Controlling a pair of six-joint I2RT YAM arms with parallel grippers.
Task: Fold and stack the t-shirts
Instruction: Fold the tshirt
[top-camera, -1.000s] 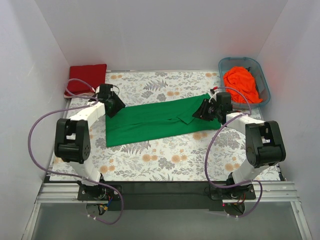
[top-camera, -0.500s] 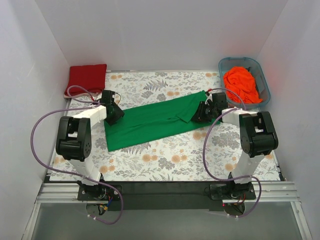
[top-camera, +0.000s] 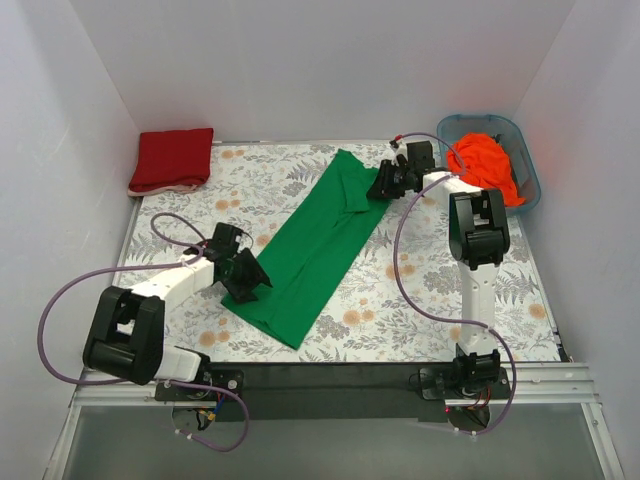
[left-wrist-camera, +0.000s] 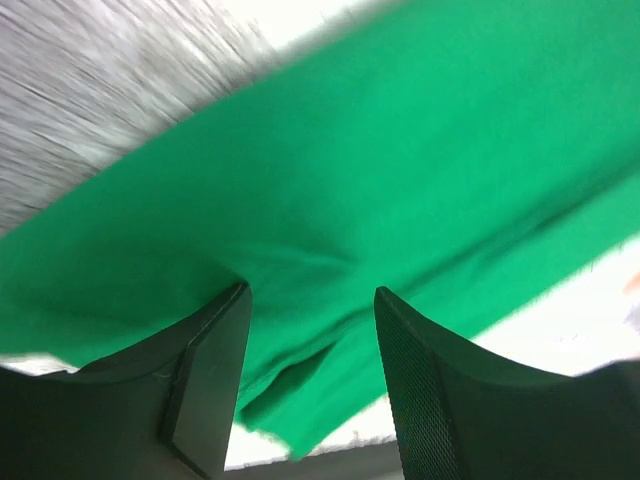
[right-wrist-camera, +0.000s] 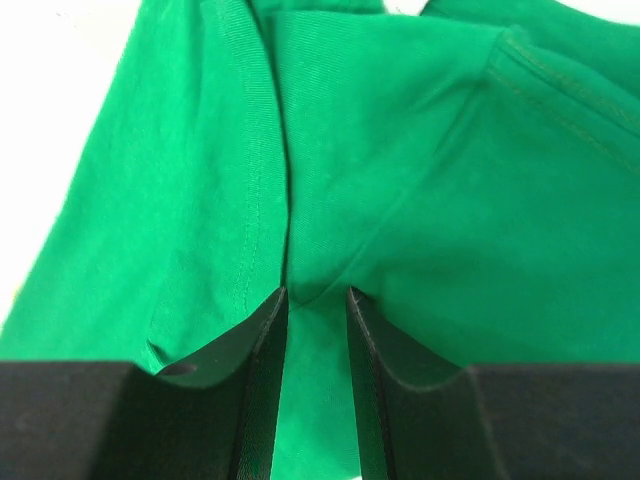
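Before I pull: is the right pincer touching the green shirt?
Touching. The right wrist view shows a fold of the green shirt between the open fingers of the right pincer.

Blue-grey tub (top-camera: 480, 120), floral tablecloth (top-camera: 400, 310)

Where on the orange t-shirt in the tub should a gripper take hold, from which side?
Pinch the bunched crest of the orange t-shirt, coming down from above. It lies heaped in the tub, whose walls block a sideways approach, and its raised folds give the fingers something to close on. The right gripper is nearest but is on the green t-shirt.
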